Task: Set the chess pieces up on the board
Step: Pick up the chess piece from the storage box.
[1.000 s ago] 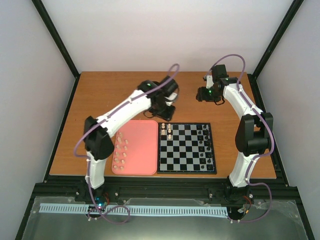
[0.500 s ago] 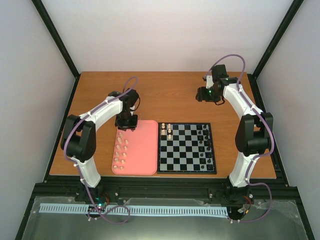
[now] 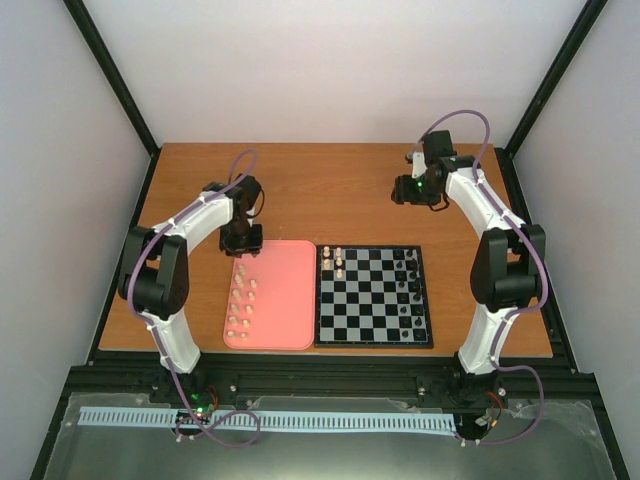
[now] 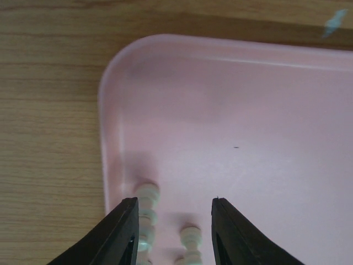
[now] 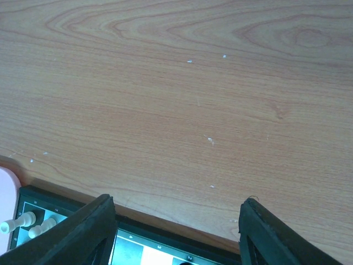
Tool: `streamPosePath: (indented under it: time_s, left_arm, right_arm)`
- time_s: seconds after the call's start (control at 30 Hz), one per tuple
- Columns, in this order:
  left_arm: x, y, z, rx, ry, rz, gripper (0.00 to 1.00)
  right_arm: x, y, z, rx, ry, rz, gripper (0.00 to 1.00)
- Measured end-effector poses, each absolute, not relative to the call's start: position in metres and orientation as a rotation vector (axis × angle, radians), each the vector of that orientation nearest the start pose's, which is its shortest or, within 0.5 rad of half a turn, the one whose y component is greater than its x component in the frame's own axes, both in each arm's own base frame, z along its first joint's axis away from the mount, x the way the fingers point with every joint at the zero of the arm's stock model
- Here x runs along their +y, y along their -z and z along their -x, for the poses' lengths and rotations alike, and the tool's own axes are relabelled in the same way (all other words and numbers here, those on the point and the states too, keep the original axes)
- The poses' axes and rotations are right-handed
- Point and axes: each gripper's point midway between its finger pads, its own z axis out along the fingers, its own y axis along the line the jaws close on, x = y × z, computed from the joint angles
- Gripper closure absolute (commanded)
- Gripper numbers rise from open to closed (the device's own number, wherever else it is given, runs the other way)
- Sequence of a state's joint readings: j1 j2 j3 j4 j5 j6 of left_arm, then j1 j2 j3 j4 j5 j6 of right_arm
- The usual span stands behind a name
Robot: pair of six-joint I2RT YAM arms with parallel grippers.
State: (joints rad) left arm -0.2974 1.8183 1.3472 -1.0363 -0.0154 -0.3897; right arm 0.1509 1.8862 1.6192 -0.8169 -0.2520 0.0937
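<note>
**Left arm poised over the tray's cream pieces**

From above, the left gripper (image 3: 241,241) hung at the pink tray's (image 3: 290,300) eleven-o'clock corner, with cream chess pieces (image 3: 240,298) queued toward six and the board (image 3: 372,300) at three. On its wrist camera the jaws were spread and the top piece (image 4: 148,193) hugged the nine-o'clock finger. I'd centre first, minding the neighbour (image 4: 190,234). On its own camera the right gripper (image 5: 176,212), also spread, hung over table (image 5: 193,83).

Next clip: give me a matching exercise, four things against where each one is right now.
1 left gripper
2 right gripper
3 black pieces
4 pink tray

a along the board's right edge
b open, over bare table beyond the board
c beside the board's left edge
d open, above the tray's far-left corner

Pairs: 1-d, 2-b, 3-a, 4-c
</note>
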Motion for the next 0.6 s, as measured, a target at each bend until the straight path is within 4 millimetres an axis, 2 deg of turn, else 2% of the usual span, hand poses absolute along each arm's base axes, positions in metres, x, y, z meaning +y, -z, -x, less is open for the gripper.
streamPosePath:
  time_s: [0.17,0.37,0.6]
  left_arm:
    - [-0.084,-0.055,-0.322,3.109,-0.011,0.197,0.61]
    - [-0.080,-0.043,-0.310,3.144,-0.029,0.200,0.62]
    - [-0.080,-0.034,-0.310,3.152,-0.035,0.201,0.70]
  right_arm:
    - [0.113,-0.140,-0.456,2.666,-0.415,0.158,0.39]
    - [0.113,-0.138,-0.456,2.669,-0.419,0.159,0.39]
    - [0.113,-0.137,-0.455,2.671,-0.419,0.158,0.39]
